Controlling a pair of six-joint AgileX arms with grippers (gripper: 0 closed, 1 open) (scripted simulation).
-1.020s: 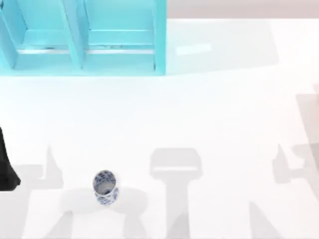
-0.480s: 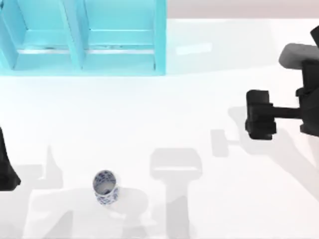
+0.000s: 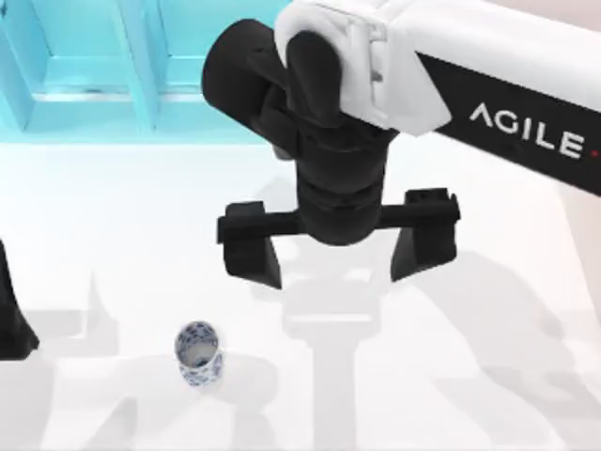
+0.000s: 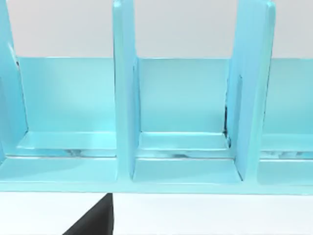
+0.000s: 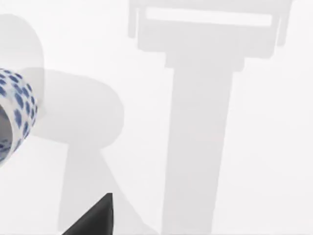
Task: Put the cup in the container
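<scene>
The right gripper point(image 3: 340, 252), jaws spread wide, hangs apart from the upright cup point(image 3: 198, 353) on the table point(image 3: 488, 376).

Cup point(image 3: 198, 353) near-left on table point(image 3: 113, 235), container point(image 3: 155, 70) far-left.

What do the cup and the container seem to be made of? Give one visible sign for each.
Cup: probably glazed ceramic, from its white body and blue floral pattern. Container: turquoise and glossy, perhaps painted wood or plastic; its floor shows pale reflections, and the look leaves the material open.
</scene>
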